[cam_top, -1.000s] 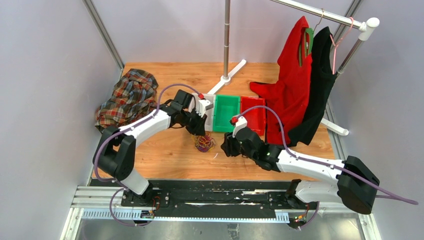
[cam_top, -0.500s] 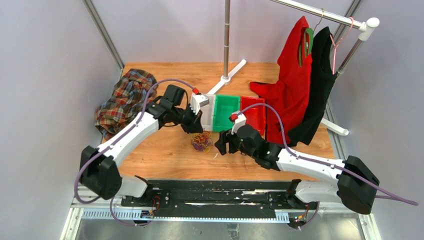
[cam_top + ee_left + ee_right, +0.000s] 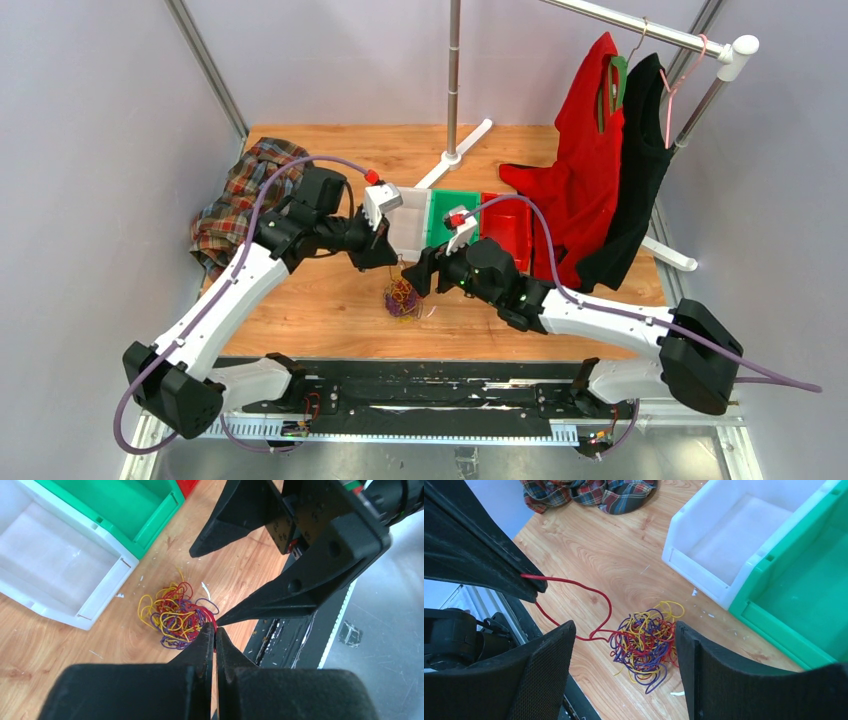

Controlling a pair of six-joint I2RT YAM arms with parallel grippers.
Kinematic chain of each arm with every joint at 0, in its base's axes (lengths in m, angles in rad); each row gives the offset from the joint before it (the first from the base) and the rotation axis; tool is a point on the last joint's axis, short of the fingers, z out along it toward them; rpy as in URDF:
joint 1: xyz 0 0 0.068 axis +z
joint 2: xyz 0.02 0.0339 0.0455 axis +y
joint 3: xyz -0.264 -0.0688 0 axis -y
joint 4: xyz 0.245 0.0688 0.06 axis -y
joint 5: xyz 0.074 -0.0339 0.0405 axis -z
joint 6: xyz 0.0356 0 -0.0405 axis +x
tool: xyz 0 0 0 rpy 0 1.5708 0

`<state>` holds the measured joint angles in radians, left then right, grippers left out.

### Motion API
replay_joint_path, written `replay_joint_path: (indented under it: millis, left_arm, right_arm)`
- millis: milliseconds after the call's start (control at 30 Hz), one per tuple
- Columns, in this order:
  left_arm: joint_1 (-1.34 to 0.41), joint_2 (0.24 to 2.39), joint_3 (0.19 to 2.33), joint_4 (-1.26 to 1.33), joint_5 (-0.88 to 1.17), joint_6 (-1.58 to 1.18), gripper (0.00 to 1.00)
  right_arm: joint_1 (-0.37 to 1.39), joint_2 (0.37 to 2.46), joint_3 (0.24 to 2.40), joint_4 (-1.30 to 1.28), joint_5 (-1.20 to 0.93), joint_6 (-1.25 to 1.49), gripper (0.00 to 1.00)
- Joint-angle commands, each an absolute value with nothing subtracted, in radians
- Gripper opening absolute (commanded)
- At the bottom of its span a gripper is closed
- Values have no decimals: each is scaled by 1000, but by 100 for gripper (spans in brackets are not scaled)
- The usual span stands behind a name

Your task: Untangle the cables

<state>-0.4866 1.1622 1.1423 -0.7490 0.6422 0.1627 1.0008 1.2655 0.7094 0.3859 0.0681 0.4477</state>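
the cables (image 3: 402, 297) lie as one tangled bunch of yellow, dark red and purple strands on the wooden surface (image 3: 330, 300), about midway between its left and right edges and closer to the near edge than the far one. the bunch sits just on the near side of the white bin (image 3: 412, 228), apart from its wall.

the left end effector (image 3: 215, 630) is clenched, its two tips pressed together on a single red strand (image 3: 594, 592). in the right wrist view we see that strand run from the pinched tips down in a loose curve to the surface and into the left side of the bunch (image 3: 646, 642). the bunch itself rests on the wood below the left end effector (image 3: 390, 260), not lifted.

the right end effector (image 3: 624, 625) is released, its fingers (image 3: 549, 670) spread wide with the bunch framed between them from above. we cannot tell whether they touch any strand. in the left wrist view one tip of the right end effector (image 3: 206, 587) points right at the clenched left tips, very close to them.

the green bin (image 3: 447, 203) and red bin (image 3: 508, 228) stand in a row to the right of the white one. a plaid cloth (image 3: 245, 195) is heaped at the surface's left edge, toward the far left corner.
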Motion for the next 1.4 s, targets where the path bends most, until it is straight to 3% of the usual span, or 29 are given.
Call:
replay_joint_path:
  millis: [0,233,667,1367]
  left_arm:
    - [-489,1149,1206,-778,637,146,1]
    - [-489,1127,1208,-789,639,141,1]
    - [-490,1129,1299,-802,668,94,1]
    - [-489,1172,1821,-920,537,100,0]
  right_arm:
    - [1021,1283,746,443,52,466,73]
    - [1031,1240,745,415,113,467,73]
    - [1035,1444,850,453,153,476,69]
    - [1035,1619,698,581,238,504,62]
